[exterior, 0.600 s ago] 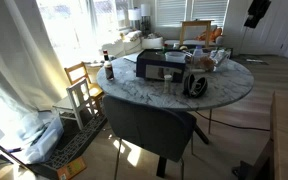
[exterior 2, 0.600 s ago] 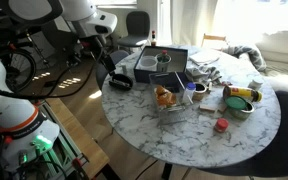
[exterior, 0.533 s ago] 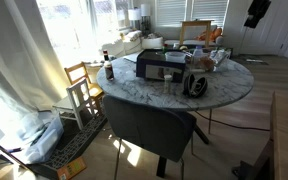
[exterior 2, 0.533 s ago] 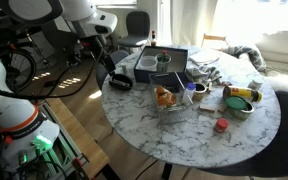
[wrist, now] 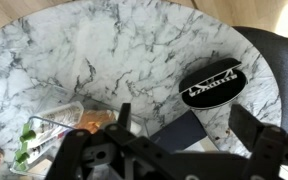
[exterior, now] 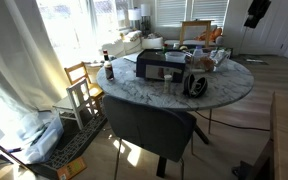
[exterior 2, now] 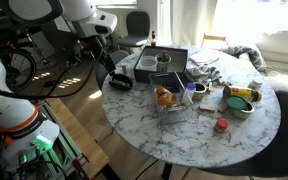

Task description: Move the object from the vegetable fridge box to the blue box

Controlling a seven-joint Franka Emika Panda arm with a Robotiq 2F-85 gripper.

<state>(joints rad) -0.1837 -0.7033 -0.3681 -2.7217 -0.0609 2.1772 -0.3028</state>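
Observation:
A clear vegetable fridge box [exterior 2: 169, 99] stands mid-table with an orange object [exterior 2: 164, 97] inside. It also shows in the wrist view [wrist: 56, 127] with the orange object [wrist: 98, 122] and green plastic parts. A dark blue box [exterior 2: 164, 62] stands behind it, seen also in an exterior view [exterior: 159, 66] and as a corner in the wrist view [wrist: 174, 130]. My gripper [exterior 2: 108, 62] hangs open and empty above the table's edge, over an open black case [exterior 2: 119, 82]. In the wrist view its jaws [wrist: 189, 125] are spread apart.
The round marble table [exterior 2: 194, 135] also holds a bowl [exterior 2: 242, 100], a small red object [exterior 2: 221, 125] and crumpled items [exterior 2: 206, 72]. The black case shows in the wrist view [wrist: 212, 85]. A dark chair [exterior: 149, 125] stands at the table's edge.

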